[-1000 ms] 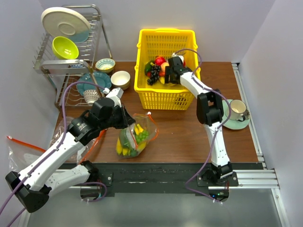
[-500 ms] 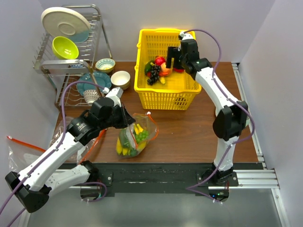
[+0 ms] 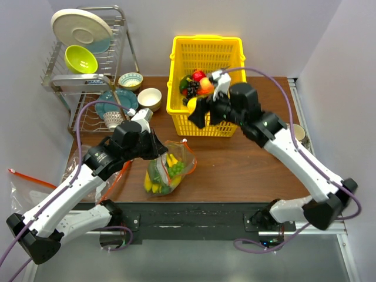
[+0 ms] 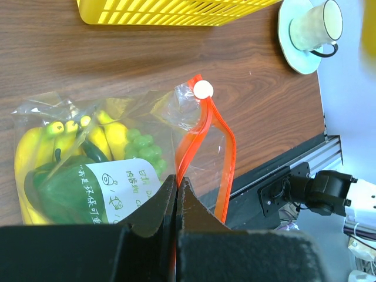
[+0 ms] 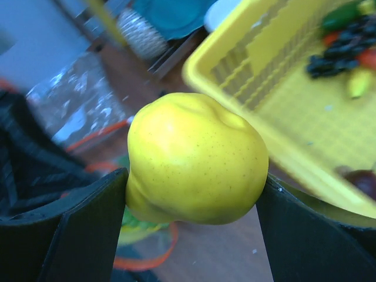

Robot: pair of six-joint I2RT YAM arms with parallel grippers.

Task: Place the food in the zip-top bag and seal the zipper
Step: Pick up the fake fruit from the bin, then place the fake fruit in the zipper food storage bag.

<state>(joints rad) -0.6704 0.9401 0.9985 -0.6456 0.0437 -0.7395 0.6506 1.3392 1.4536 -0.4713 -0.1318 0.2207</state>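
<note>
The zip-top bag (image 3: pixel 168 169) lies on the table in front of the yellow basket. It holds a banana bunch (image 4: pixel 35 154), green grapes (image 4: pixel 143 147) and a green vegetable piece (image 4: pixel 57 189). My left gripper (image 3: pixel 158 149) is shut on one side of the orange-red zipper (image 4: pixel 194 132) and holds the mouth open; its jaws (image 4: pixel 176 183) are closed on the strip. My right gripper (image 3: pixel 196 113) is shut on the yellow pear-like fruit (image 5: pixel 197 157), in the air over the basket's front wall, right of and behind the bag's mouth. The fruit also shows in the top view (image 3: pixel 191 105).
The yellow basket (image 3: pixel 207 120) holds more toy fruit. A dish rack (image 3: pixel 88 64) with plates and bowls stands back left, with loose bowls beside it. A cup on a saucer (image 3: pixel 298 141) sits at the right. A second clear bag (image 3: pixel 23 188) hangs at the left edge.
My right arm has lifted out of the basket with the yellow fruit and swung forward and left toward the bag. My left arm and the bag have not moved.
</note>
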